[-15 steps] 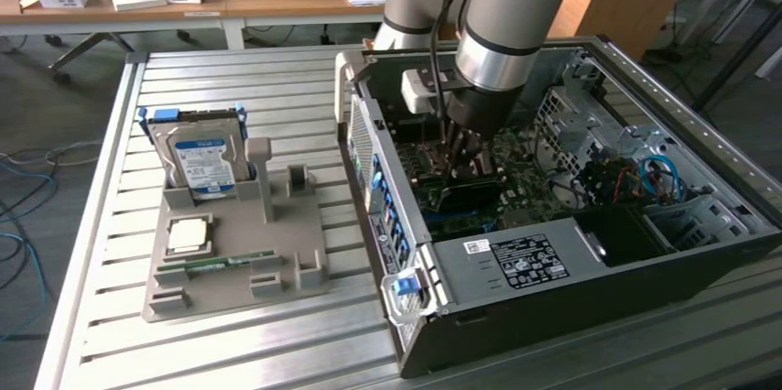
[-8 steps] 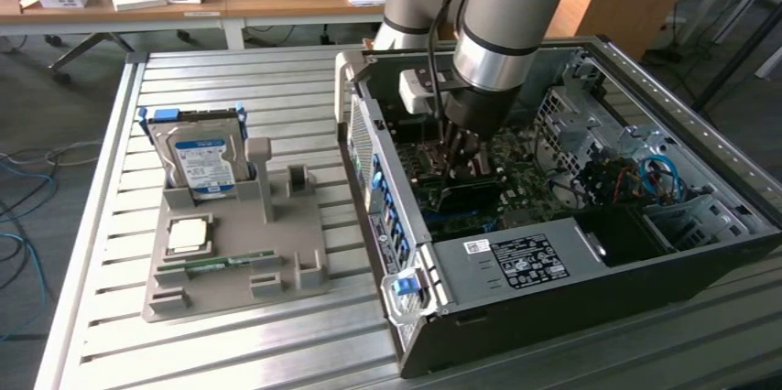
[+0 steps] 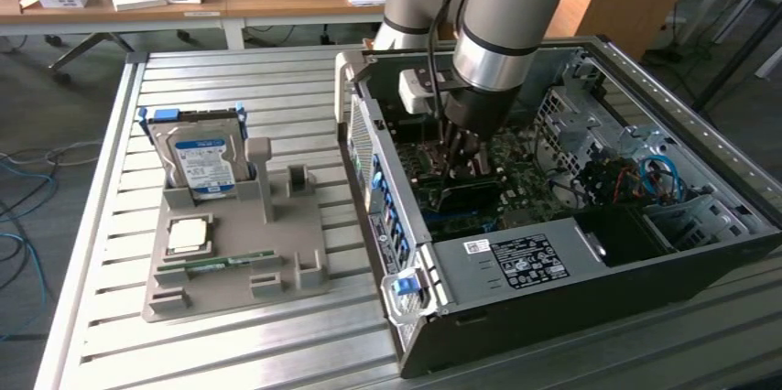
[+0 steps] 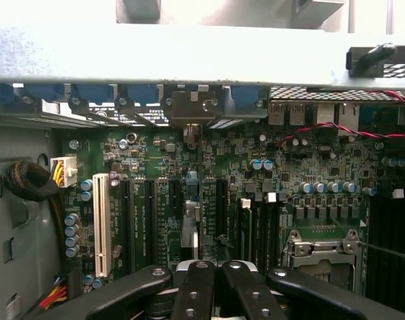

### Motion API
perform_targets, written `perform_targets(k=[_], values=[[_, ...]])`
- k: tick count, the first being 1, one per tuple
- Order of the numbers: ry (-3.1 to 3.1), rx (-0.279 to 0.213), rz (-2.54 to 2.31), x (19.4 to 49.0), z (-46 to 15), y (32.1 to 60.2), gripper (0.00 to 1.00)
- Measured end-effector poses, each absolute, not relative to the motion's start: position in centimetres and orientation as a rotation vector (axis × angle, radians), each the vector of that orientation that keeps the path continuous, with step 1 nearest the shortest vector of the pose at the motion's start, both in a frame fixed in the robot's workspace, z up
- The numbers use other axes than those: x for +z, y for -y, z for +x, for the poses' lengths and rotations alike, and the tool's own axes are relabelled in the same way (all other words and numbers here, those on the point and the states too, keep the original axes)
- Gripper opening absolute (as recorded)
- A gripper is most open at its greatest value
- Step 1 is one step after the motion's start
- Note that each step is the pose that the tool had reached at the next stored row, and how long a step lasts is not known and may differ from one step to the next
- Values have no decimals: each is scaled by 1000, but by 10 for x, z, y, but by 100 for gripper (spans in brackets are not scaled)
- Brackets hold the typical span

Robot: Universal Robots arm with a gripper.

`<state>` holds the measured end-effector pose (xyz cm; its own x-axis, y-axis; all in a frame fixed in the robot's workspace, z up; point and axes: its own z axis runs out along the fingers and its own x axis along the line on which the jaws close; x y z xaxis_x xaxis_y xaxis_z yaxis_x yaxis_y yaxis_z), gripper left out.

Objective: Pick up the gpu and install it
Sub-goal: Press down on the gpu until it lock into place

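— Inside the open computer case (image 3: 514,262), how does the gripper (image 3: 471,166) stand?
— Fingers drawn fully together, no gap, poised over the motherboard (image 4: 302,167).
— And the gpu (image 3: 471,194)?
— A dark card standing on edge directly beneath the fingertips, among the expansion slots. Whether the fingers pinch it cannot be told.

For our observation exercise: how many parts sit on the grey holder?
3: hard drive upright at its far end, processor chip flat mid-holder, memory stick lying nearest the camera; smaller ones may be hidden.
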<state>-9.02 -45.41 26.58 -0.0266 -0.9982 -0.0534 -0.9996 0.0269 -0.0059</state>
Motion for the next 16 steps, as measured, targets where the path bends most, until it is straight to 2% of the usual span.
perform_targets(k=[16], values=[[-2217, 51, -2162, 263, -91, 454, 11]])
